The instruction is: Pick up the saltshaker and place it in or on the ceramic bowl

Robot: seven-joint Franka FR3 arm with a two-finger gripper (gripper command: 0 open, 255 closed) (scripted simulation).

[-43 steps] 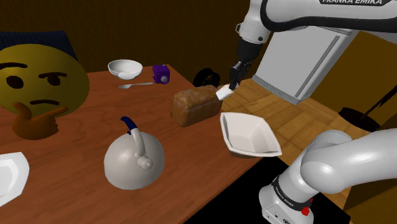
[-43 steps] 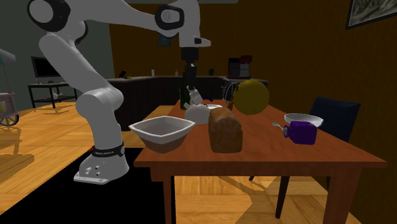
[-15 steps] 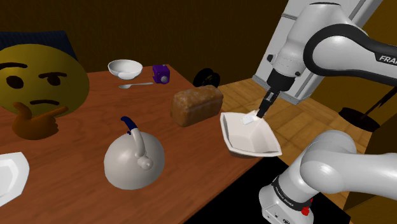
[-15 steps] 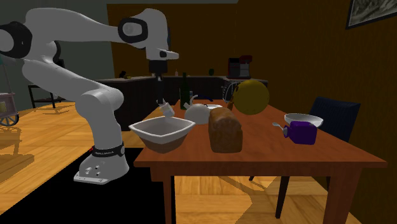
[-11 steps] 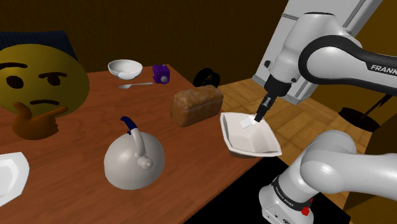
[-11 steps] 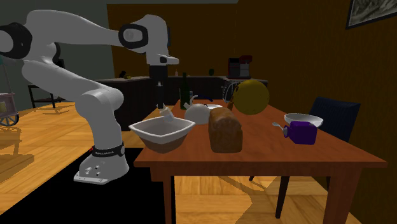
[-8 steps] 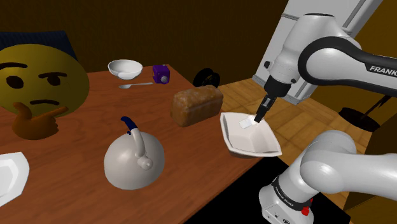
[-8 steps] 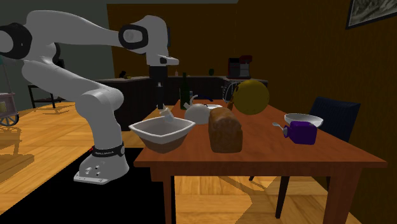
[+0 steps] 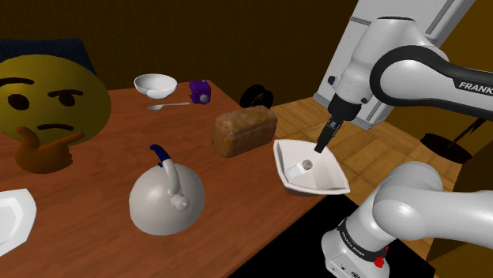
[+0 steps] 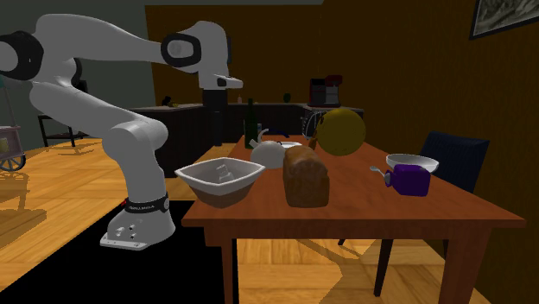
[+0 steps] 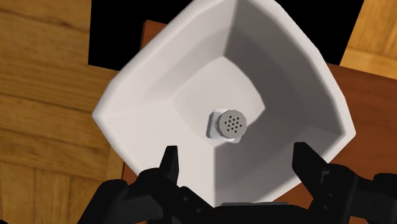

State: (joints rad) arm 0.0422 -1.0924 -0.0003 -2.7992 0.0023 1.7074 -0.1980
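Note:
The saltshaker [image 9: 301,167], a small white cylinder with a perforated grey cap, lies on the floor of the square white bowl [image 9: 318,189] at the table's near corner. In the wrist view the saltshaker [image 11: 229,125] rests near the middle of the bowl [image 11: 188,53], cap facing the camera. My gripper [image 9: 319,148] hangs just above the bowl's middle, clear of the shaker. Its black fingers [image 11: 168,167] stand wide apart, so the gripper [image 11: 235,153] is open with nothing between them. From the second exterior view the bowl [image 10: 219,183] sits at the table's left end.
On the brown table [image 9: 95,245] a bread loaf [image 9: 243,129] stands just beyond the bowl. A grey kettle [image 9: 167,197], a big yellow emoji figure [image 9: 47,99], a small white bowl [image 9: 156,84], a spoon [image 9: 167,105] and a purple object [image 9: 200,92] lie further along. The table edge runs beside the bowl.
The fingers have opened and the saltshaker has dropped from them into the bowl, where it now lies. The arm has hardly moved in the last half second.

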